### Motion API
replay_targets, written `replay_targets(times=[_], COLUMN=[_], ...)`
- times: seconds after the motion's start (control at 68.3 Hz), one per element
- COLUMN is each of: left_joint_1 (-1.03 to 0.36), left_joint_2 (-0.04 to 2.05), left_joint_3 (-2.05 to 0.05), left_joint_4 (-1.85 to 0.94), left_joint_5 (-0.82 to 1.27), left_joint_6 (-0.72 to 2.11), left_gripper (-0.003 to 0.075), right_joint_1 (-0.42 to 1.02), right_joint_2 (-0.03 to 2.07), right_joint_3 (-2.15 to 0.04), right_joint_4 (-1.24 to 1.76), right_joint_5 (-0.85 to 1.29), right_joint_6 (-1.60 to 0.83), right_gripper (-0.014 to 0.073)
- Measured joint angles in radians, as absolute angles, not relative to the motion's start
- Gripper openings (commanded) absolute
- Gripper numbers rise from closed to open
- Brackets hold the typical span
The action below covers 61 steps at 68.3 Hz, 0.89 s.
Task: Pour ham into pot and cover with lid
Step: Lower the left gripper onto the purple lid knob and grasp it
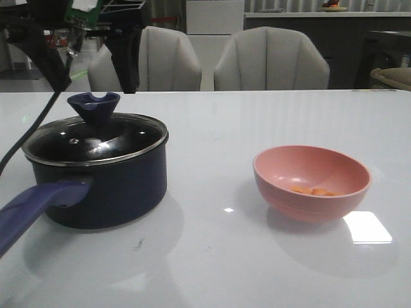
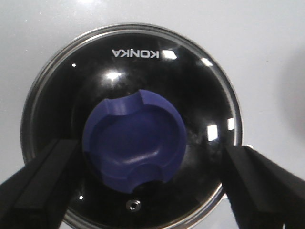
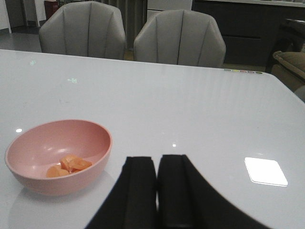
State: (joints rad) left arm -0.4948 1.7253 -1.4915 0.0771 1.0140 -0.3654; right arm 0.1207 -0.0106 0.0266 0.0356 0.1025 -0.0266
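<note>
Lid (image 1: 95, 138) sits on the pot (image 1: 103, 186) at centre left of the front view, its purple handle (image 1: 35, 208) reaching to the lower left edge; the pink bowl (image 1: 311, 183) at centre right on the white counter (image 1: 212, 256) holds the ham (image 1: 313, 190).

Left wrist view: the left claw (image 2: 152, 179) is spread wide, fingers (image 2: 38, 186) at the lower corners either side of the blue knob (image 2: 133, 143), not touching it.

Right wrist view: the right claw (image 3: 157, 183) at bottom centre is part open and empty; the bowl sits at lower left.

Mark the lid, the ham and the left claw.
lid (image 2: 190, 95): left wrist view, on the glass beside the knob.
ham (image 3: 69, 165): right wrist view, on the chunks in the pink bowl (image 3: 28, 181).
left claw (image 2: 152, 183): left wrist view, midway between its open fingers, above the knob.
</note>
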Motion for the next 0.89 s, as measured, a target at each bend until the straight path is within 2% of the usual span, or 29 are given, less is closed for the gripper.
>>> replay_targets(times=[0.322, 0.425, 0.542, 0.556, 0.615, 0.893], left_joint_1=[-0.493, -0.486, -0.484, -0.484, -0.484, -0.484], left_joint_2=[1.793, 1.804, 1.813, 1.813, 1.814, 1.821], left_joint_3=[-1.507, -1.507, -1.508, -1.508, -1.509, -1.536], left_joint_4=[0.12, 0.12, 0.118, 0.116, 0.112, 0.107], left_joint_5=[1.025, 1.025, 1.025, 1.023, 1.023, 1.033], left_joint_6=[-0.426, -0.428, -0.428, -0.428, -0.428, -0.428], left_gripper=[0.0608, 0.0551, 0.0433, 0.0397, 0.0353, 0.0333], right_joint_1=[0.121, 0.121, 0.121, 0.121, 0.121, 0.121], right_joint_2=[-0.011, -0.011, -0.011, -0.011, -0.011, -0.011], right_joint_3=[0.027, 0.027, 0.027, 0.027, 0.027, 0.027], right_joint_4=[0.036, 0.036, 0.036, 0.036, 0.036, 0.036], right_joint_5=[0.103, 0.103, 0.103, 0.103, 0.103, 0.103], right_joint_6=[-0.027, -0.027, -0.027, -0.027, -0.027, -0.027], right_gripper=[0.017, 0.017, 0.017, 0.017, 0.017, 0.017])
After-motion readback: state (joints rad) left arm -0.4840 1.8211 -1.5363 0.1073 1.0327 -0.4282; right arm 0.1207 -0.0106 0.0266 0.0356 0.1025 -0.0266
